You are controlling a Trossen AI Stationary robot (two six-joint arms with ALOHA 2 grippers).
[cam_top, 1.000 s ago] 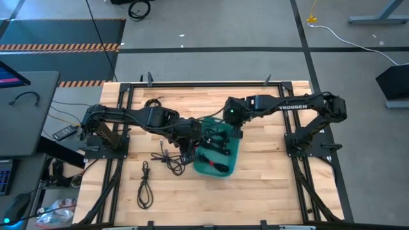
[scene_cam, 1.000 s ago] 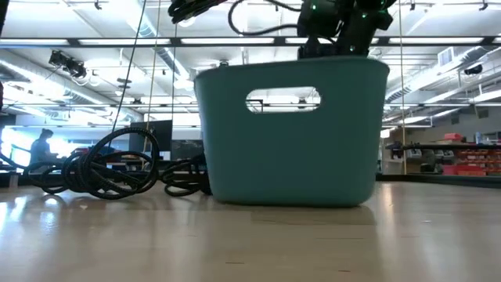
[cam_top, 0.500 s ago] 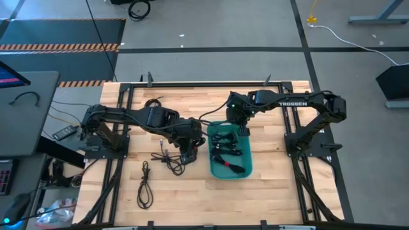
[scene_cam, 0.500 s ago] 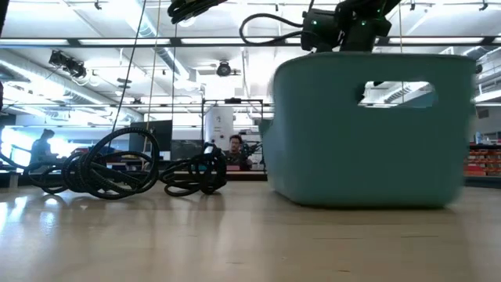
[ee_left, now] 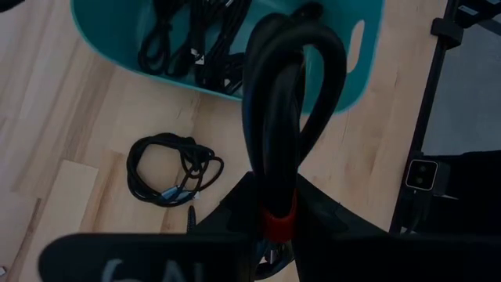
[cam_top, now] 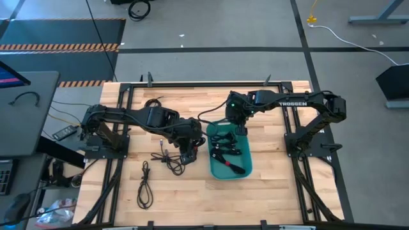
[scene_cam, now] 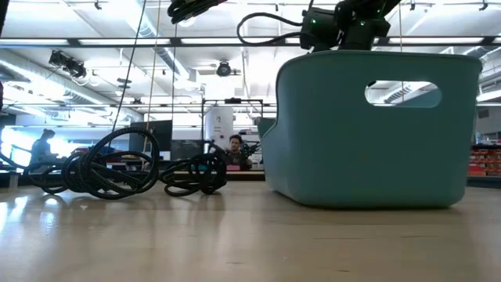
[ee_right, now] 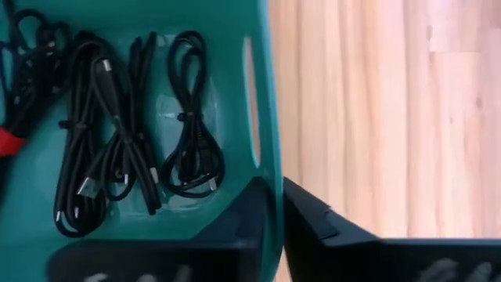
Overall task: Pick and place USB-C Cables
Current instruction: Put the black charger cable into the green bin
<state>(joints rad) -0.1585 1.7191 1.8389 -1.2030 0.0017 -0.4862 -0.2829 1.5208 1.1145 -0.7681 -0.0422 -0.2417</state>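
The USB-C cables (cam_top: 171, 160) are thin black cords in small loops. Several lie bundled inside the teal tub (cam_top: 245, 167), side by side on its floor (ee_right: 117, 157), one of them with a red band (cam_top: 231, 167). Others rest on the wooden table (cam_top: 268, 191) just left of the tub, and one long loop (cam_top: 146, 185) lies apart nearer the front left.

The left gripper (cam_top: 186, 153) hangs over the loose pile beside the tub, its fingers clamped on a looped black cable with a red band (ee_left: 278, 223); the loop arches up between them in the left wrist view. The right gripper (cam_top: 241, 130) is at the tub's far end, its narrow fingers (ee_right: 313, 219) opening around the teal wall.

White lettering "TROSSEN" (cam_top: 293, 107) reads along the right arm. In the low view the tub's handle slot (scene_cam: 402, 94) faces the camera, with coiled cables (scene_cam: 109, 168) to its left.
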